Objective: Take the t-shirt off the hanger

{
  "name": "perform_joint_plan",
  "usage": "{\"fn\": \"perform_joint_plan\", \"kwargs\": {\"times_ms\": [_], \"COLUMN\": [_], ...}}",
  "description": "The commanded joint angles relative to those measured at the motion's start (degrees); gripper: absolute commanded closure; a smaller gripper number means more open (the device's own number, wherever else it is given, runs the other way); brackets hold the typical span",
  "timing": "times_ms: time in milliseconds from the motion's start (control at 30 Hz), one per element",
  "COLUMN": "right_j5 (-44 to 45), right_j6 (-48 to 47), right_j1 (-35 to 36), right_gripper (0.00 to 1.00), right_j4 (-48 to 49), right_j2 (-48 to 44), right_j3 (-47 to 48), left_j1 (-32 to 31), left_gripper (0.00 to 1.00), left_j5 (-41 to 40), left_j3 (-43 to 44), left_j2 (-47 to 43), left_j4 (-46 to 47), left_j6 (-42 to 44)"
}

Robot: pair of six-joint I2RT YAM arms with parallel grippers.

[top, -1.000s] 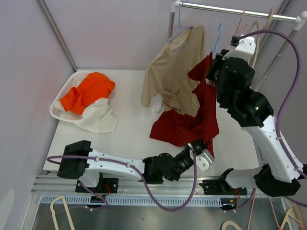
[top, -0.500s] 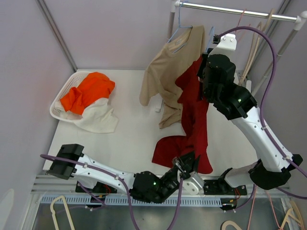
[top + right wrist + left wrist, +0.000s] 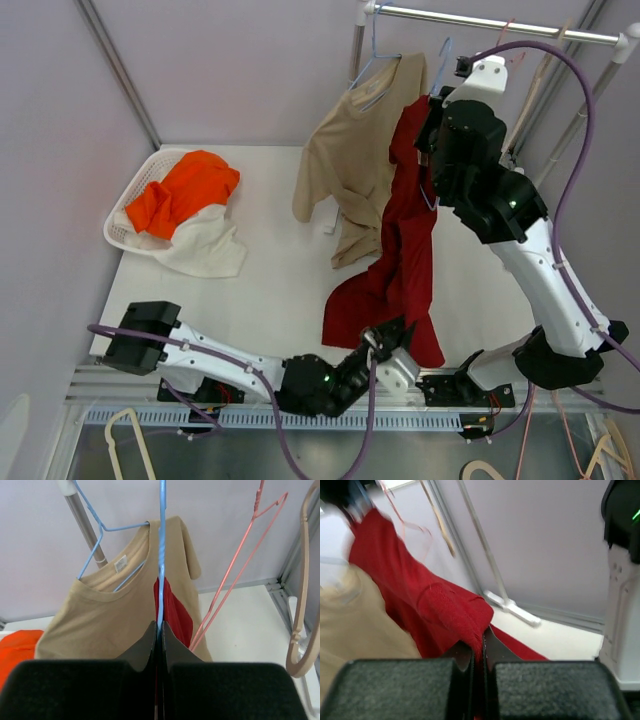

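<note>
A red t-shirt point(image 3: 404, 250) hangs stretched from a blue hanger point(image 3: 162, 550) down to the table's near edge. My right gripper point(image 3: 160, 625) is shut on the blue hanger's wire, high up by the rail point(image 3: 500, 22). My left gripper point(image 3: 482, 645) is shut on the red t-shirt's lower hem point(image 3: 455, 615), low near the table's front edge point(image 3: 385, 345). The red cloth also shows under the hanger in the right wrist view point(image 3: 172, 611).
A beige t-shirt point(image 3: 355, 150) hangs on a second blue hanger point(image 3: 107, 530) to the left of the red one. A pink hanger point(image 3: 240, 565) and a wooden hanger point(image 3: 302, 605) hang to the right. A white basket point(image 3: 135, 205) with orange and white clothes sits at the far left.
The right gripper has kept the hanger up by the rail and the red t-shirt now hangs taut. The left gripper pulled the hem towards the front edge.
</note>
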Motion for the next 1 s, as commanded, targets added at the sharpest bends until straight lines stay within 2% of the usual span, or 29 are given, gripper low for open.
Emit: {"fn": "perform_joint_plan", "kwargs": {"times_ms": [0,33,67,133,233,267,300,333,367,433,600,700,833,967], "right_j5": [-2.43,-3.05,-3.84,-6.12,-9.11,-10.16,-10.87,-12.44,-13.42,-15.18,-16.42,-13.26,-9.21,-8.50], "right_j6": [3.59,4.64,5.08,6.14,7.81,8.60,8.86,9.04,9.04,9.66,10.71,8.79,3.43,0.61], "right_j1": [-0.56,-0.56,-0.56,-0.56,-0.47,-0.56,-0.39,-0.47,-0.47,-0.56,-0.47,-0.47,-0.56,-0.65], "right_gripper": [1.00,1.00,1.00,1.00,1.00,1.00,1.00,1.00,1.00,1.00,1.00,1.00,1.00,1.00], "right_j4": [-1.97,-3.30,-4.45,-8.40,-13.32,-14.55,-16.83,-17.72,-19.64,-22.11,-29.84,-25.48,-13.97,-6.84], "right_j2": [-1.49,-2.45,-3.15,-4.38,-6.84,-7.81,-8.34,-8.87,-9.92,-10.63,-12.91,-14.76,-15.38,-11.09], "right_j3": [6.73,6.91,7.09,7.44,7.01,6.92,6.83,6.57,6.13,6.21,7.44,3.69,-1.24,1.37], "left_j1": [7.06,10.13,15.64,19.46,23.95,26.83,28.43,30.27,33.59,37.29,40.57,40.31,40.22,40.31], "left_gripper": [0.99,0.99,0.99,0.99,0.99,0.99,0.99,0.99,0.99,0.99,0.99,0.99,0.99,0.99], "left_j5": [6.80,10.48,16.87,19.04,15.72,15.10,16.66,17.89,19.38,23.61,26.43,28.79,32.49,31.19], "left_j3": [-4.29,-4.39,-4.39,-2.72,4.28,8.93,11.41,17.61,19.07,23.97,34.52,33.51,33.93,39.62], "left_j2": [-4.71,-5.78,-6.23,-5.53,-1.94,-0.88,0.26,1.41,2.98,4.40,9.49,6.36,-0.68,-6.57], "left_j4": [-11.81,-23.45,-27.05,-32.67,-37.08,-43.80,-47.87,-51.74,-56.74,-59.94,-71.53,-71.30,-74.52,-80.33], "left_j6": [-29.62,-35.68,-40.78,-47.06,-46.02,-46.98,-50.03,-51.72,-53.30,-56.47,-57.89,-57.10,-57.01,-52.98]}}
